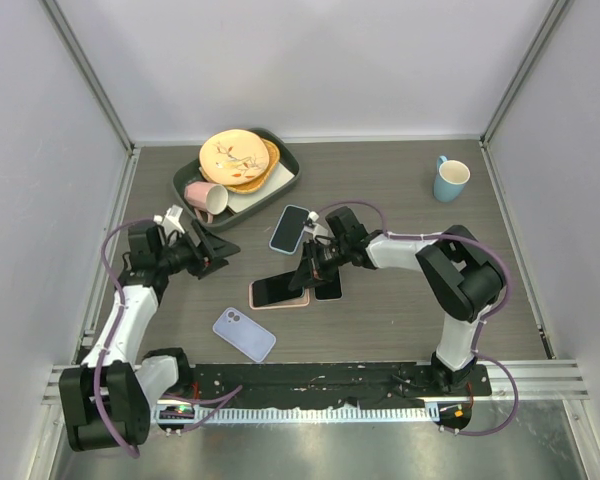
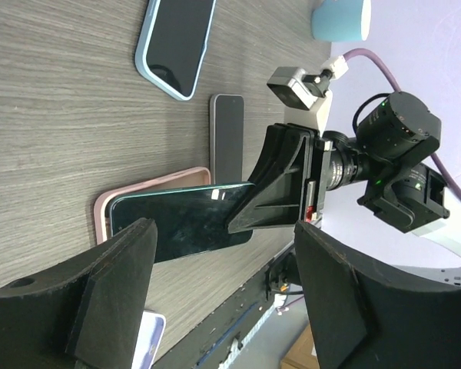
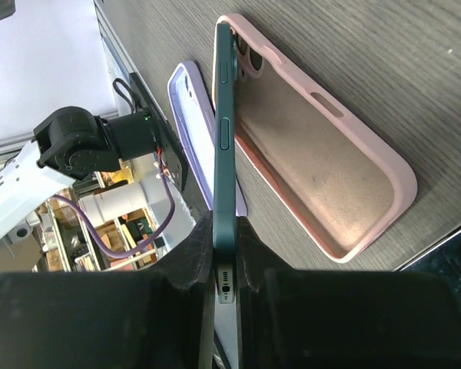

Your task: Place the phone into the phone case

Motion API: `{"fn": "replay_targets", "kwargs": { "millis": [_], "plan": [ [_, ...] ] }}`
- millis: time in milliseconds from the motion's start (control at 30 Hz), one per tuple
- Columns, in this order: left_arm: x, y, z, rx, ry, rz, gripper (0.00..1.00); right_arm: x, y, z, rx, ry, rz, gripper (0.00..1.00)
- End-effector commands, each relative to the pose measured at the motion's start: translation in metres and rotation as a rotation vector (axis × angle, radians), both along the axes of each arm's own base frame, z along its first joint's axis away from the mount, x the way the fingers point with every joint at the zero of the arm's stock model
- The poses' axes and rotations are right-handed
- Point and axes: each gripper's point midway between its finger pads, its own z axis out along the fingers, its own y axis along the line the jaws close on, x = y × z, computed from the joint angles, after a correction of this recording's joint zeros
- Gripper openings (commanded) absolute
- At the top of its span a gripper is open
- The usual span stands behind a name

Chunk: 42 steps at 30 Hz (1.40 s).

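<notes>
The phone (image 3: 224,154), teal-edged with a dark screen (image 2: 180,224), is held by its end in my right gripper (image 3: 226,265), which is shut on it. It is tilted up on one long side along the wall of the empty pink phone case (image 3: 323,154), which lies open side up on the table. From above, the phone (image 1: 275,288) overlaps the pink case (image 1: 292,303) with the right gripper (image 1: 308,272) at its right end. My left gripper (image 1: 215,250) hovers to the left of the case, open and holding nothing (image 2: 224,261).
A second dark phone (image 1: 328,287) lies just right of the case. A blue-cased phone (image 1: 290,228) lies behind it, and a lavender case (image 1: 244,334) in front. A tray (image 1: 285,185) with plates and a pink mug sits at the back left. A blue mug (image 1: 450,178) stands at the back right.
</notes>
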Motion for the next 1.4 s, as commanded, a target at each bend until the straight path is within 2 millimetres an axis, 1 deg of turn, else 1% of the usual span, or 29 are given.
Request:
{"fn": "replay_targets", "kwargs": {
  "millis": [0,33,67,100,167,200,300,333,367,500,533,567,633,667,700,800,900,1033,1067,1133,1367],
  "plan": [
    [-0.005,0.0,-0.017,0.083,0.051,0.038,0.75,-0.004,-0.002,-0.009,-0.004,0.058,0.003,0.01],
    [-0.005,0.0,-0.023,0.1,0.078,0.05,0.74,-0.005,-0.003,-0.012,-0.011,0.069,0.002,0.01],
    [-0.011,0.0,-0.031,0.119,0.128,0.052,0.73,-0.005,-0.003,-0.014,-0.015,0.074,0.001,0.01],
    [-0.01,0.004,-0.039,0.159,0.155,0.083,0.71,-0.006,-0.005,-0.017,-0.027,0.084,-0.002,0.01],
    [-0.013,0.007,-0.052,0.197,0.205,0.091,0.67,-0.006,-0.006,-0.022,-0.043,0.095,-0.009,0.01],
    [-0.015,0.004,-0.059,0.235,0.217,0.087,0.66,-0.009,-0.008,-0.025,-0.064,0.116,-0.014,0.01],
    [-0.019,-0.004,-0.07,0.28,0.241,0.059,0.63,-0.013,-0.011,-0.031,-0.082,0.142,-0.014,0.01],
    [-0.018,-0.004,-0.076,0.302,0.261,0.059,0.63,-0.014,-0.012,-0.034,-0.089,0.145,-0.014,0.01],
    [-0.02,-0.011,-0.079,0.313,0.26,0.038,0.62,-0.015,-0.013,-0.037,-0.097,0.149,-0.016,0.01],
    [-0.02,-0.022,-0.095,0.333,0.295,-0.001,0.59,-0.018,-0.017,-0.048,-0.122,0.176,-0.017,0.01],
    [-0.019,-0.024,-0.097,0.338,0.288,-0.011,0.59,-0.017,-0.017,-0.049,-0.123,0.178,-0.021,0.01],
    [-0.02,-0.025,-0.103,0.344,0.304,-0.02,0.58,-0.016,-0.017,-0.05,-0.12,0.172,-0.026,0.01],
    [-0.019,-0.027,-0.108,0.345,0.303,-0.027,0.57,-0.015,-0.018,-0.051,-0.123,0.175,-0.031,0.01],
    [-0.021,-0.028,-0.116,0.346,0.327,-0.039,0.57,-0.014,-0.018,-0.052,-0.123,0.175,-0.032,0.01],
    [-0.021,-0.029,-0.118,0.345,0.333,-0.046,0.56,-0.013,-0.018,-0.054,-0.124,0.177,-0.034,0.01],
    [-0.023,-0.038,-0.127,0.347,0.357,-0.083,0.55,-0.013,-0.018,-0.056,-0.123,0.176,-0.034,0.01],
    [-0.021,-0.044,-0.129,0.343,0.362,-0.098,0.55,-0.011,-0.02,-0.064,-0.138,0.176,-0.039,0.01],
    [-0.017,-0.055,-0.124,0.328,0.351,-0.122,0.55,-0.013,-0.02,-0.072,-0.138,0.191,-0.045,0.01],
    [-0.014,-0.058,-0.12,0.326,0.34,-0.128,0.55,-0.012,-0.018,-0.072,-0.13,0.187,-0.049,0.01],
    [-0.015,-0.065,-0.119,0.323,0.341,-0.15,0.55,-0.012,-0.017,-0.074,-0.127,0.195,-0.05,0.01],
    [-0.014,-0.082,-0.111,0.305,0.339,-0.17,0.55,-0.007,-0.015,-0.07,-0.11,0.192,-0.105,0.01]
  ]
}}
